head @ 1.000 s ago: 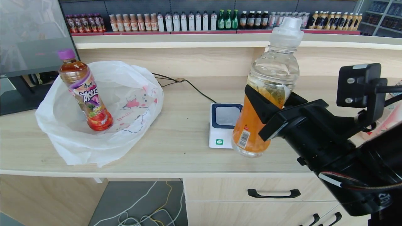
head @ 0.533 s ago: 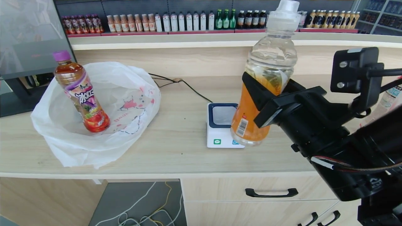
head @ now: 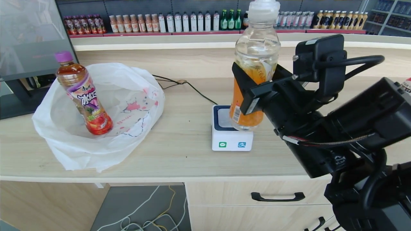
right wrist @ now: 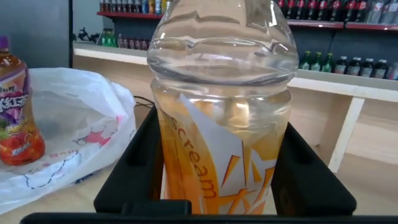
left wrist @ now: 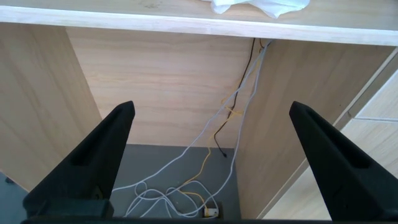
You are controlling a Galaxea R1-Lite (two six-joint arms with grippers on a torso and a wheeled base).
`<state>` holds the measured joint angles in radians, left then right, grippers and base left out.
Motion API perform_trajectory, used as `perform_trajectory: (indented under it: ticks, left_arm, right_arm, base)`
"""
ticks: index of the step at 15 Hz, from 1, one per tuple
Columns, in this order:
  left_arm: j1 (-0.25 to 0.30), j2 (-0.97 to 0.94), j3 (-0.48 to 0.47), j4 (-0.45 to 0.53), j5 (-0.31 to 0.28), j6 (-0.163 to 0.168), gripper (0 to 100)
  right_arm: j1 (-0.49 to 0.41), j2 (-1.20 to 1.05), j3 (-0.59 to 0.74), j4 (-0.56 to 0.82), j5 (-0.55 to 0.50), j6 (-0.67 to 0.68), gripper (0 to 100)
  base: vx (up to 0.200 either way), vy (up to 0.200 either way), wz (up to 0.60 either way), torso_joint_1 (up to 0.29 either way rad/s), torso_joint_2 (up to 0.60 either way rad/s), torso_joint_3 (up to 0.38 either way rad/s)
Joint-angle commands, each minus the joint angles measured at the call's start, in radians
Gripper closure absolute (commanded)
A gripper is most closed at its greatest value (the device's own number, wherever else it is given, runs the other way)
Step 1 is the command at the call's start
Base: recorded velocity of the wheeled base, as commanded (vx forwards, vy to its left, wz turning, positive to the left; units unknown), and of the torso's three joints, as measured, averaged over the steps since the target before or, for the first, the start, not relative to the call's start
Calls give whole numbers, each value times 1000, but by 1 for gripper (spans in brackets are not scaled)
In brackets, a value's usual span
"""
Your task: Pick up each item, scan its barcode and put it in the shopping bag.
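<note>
Scanning the orange drink bottle (head: 257, 48) over the barcode scanner (head: 231, 141).
Right gripper (head: 257, 83) clamps it; left gripper (left wrist: 211, 107) has fingers apart. Next, likely: turn the barcode (head: 236, 114) toward the scanner.

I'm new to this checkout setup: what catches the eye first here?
The right end effector grips a clear plastic bottle with an orange label, upright over the white-and-blue square scanner at mid-counter. Farther left, a purple-capped tea bottle leans inside the open white plastic shopping bag.
</note>
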<state>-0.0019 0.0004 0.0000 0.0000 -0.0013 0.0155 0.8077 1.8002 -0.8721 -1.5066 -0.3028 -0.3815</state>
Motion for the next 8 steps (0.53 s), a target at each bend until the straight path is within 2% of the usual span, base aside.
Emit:
perform_trajectory:
  ticks: [1,3,5,8]
  left_arm:
    - [0,0,0,0,0,0,0]
    - [0,0,0,0,0,0,0]
    - [0,0,0,0,0,0,0]
    - [0,0,0,0,0,1,0]
  right_arm:
    - [-33,61,-102,0,48,-62,100]
    - [-54,79,-156,14,139,-102,100]
    - [-58,79,-157,26,163,-108,100]
    - [-99,82,-153,31,376,-217,100]
  base:
    - [0,0,0,0,0,0]
    - [0,0,0,0,0,0]
    - [0,0,0,0,0,0]
    - [0,0,0,0,0,0]
